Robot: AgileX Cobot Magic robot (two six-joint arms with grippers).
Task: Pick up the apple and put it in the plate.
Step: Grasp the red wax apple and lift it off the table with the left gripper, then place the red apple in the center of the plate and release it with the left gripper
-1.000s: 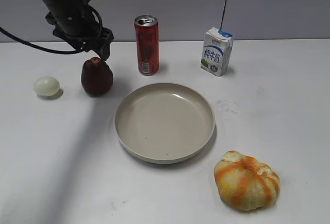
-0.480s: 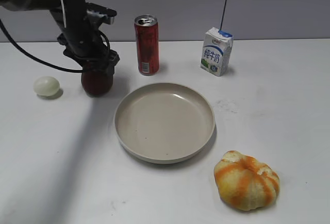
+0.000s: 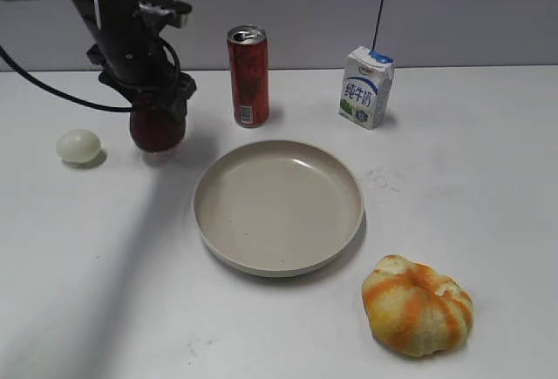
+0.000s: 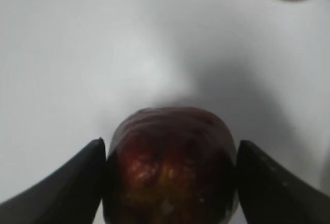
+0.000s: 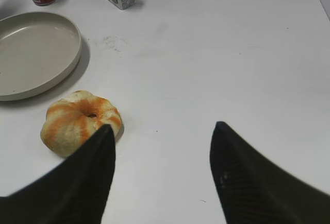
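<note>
The dark maroon apple is at the back left of the table, left of the beige plate. My left gripper comes down on it from above and is shut on it. In the left wrist view the apple fills the gap and both black fingers press its sides. It seems to hang just above the table, over its shadow. My right gripper is open and empty over bare table, right of the plate. It does not show in the exterior view.
A red can stands behind the plate, close to the right of the apple. A milk carton stands at the back right. A pale egg-like ball lies left of the apple. An orange-striped pumpkin-like fruit lies at the front right.
My left gripper came down over the apple and shut on it. The apple has since shifted slightly left and up. Nothing else has moved.
</note>
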